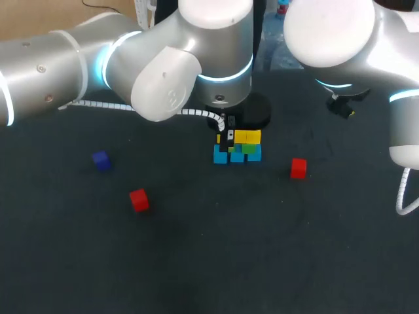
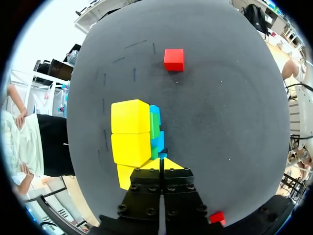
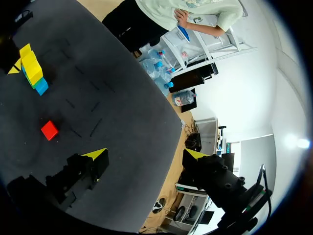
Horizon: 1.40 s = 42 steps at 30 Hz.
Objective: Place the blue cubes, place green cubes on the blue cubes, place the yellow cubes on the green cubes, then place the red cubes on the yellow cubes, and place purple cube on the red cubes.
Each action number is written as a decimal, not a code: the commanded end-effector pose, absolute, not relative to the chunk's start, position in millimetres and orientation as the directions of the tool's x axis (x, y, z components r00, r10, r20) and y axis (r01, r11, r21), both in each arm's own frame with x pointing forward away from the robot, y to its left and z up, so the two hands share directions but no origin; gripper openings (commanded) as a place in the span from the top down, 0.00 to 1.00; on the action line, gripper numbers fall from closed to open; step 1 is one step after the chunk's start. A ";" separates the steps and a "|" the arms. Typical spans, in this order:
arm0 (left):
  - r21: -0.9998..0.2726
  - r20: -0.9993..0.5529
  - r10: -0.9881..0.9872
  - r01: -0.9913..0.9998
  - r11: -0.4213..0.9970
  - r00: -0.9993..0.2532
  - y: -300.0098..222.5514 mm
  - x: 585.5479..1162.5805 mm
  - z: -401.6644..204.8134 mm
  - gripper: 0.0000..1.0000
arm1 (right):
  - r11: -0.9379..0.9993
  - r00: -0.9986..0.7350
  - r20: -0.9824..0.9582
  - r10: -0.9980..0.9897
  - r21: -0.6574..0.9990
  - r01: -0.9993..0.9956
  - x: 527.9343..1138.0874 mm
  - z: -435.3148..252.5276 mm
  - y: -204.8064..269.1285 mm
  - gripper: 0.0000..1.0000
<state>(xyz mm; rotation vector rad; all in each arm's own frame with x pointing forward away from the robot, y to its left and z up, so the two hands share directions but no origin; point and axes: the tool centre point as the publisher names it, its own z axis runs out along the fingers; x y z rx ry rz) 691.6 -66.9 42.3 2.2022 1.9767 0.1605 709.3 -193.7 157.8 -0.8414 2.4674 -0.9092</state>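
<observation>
Currently, your left gripper point(image 2: 161, 165) sits closed and empty at the stack point(image 1: 237, 147), right gripper point(image 3: 145, 154) gapes wide; take the red cube point(image 1: 298, 168) near it, likely light and rigid, across opposite flat faces.

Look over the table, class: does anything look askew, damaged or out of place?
Nothing stands out. The yellow cubes sit over two green cubes and blue cubes in one compact block. Two red cubes and the purple cube lie loose on the table, not yet stacked, with no visible damage.
</observation>
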 end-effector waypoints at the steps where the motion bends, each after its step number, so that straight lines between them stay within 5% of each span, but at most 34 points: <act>1: 0.202 -0.039 0.993 0.974 -0.103 0.113 -66.8 693.1 42.0 1.00 | 0.612 -0.748 -0.142 -0.649 -0.681 -0.402 708.7 157.4 -194.9 0.00; 30: 0.231 -0.097 0.994 0.973 -0.024 0.047 -45.9 692.7 99.8 1.00 | 0.612 -0.748 -0.142 -0.649 -0.681 -0.402 708.7 157.4 -194.9 0.00; 42: 0.349 -0.081 0.994 0.933 0.091 -0.067 -13.4 705.7 125.8 1.00 | 0.612 -0.748 -0.142 -0.649 -0.681 -0.402 708.7 157.4 -194.9 0.00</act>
